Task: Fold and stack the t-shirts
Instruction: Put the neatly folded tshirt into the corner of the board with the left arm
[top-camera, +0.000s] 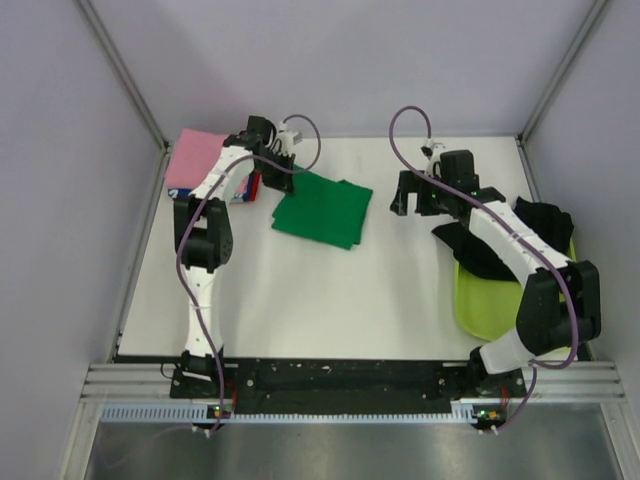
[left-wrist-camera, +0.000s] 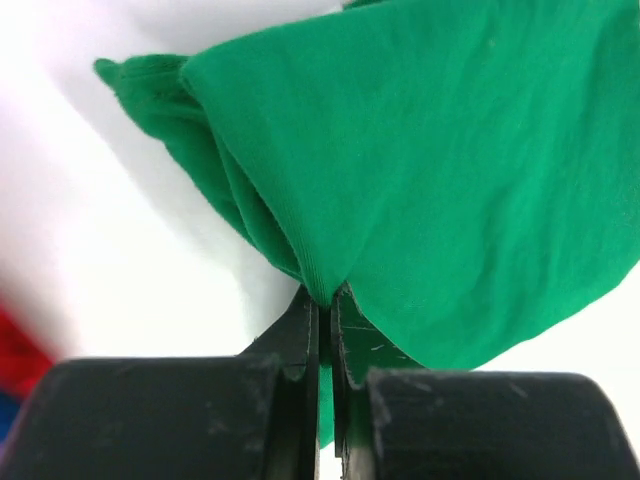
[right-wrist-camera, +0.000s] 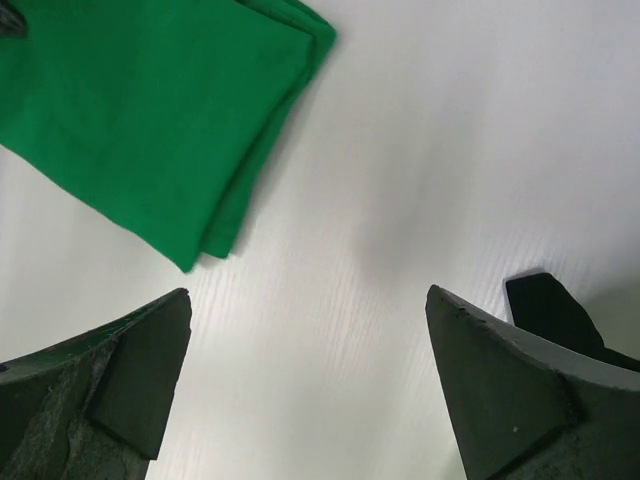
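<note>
The folded bright green t-shirt (top-camera: 323, 208) lies on the white table at the back centre. My left gripper (top-camera: 283, 160) is shut on its left corner; in the left wrist view the green cloth (left-wrist-camera: 450, 170) is pinched between the jaws of the gripper (left-wrist-camera: 327, 300). A stack of folded tees with the pink one (top-camera: 195, 158) on top, red and blue-white below, sits at the back left. The black t-shirt (top-camera: 500, 240) lies crumpled over the tub at the right. My right gripper (top-camera: 408, 195) is open and empty over bare table, right of the green tee (right-wrist-camera: 150, 110).
The lime-green plastic tub (top-camera: 490, 300) stands at the right edge under my right arm. Grey walls close the table at the back and sides. A black cloth edge (right-wrist-camera: 555, 310) shows in the right wrist view.
</note>
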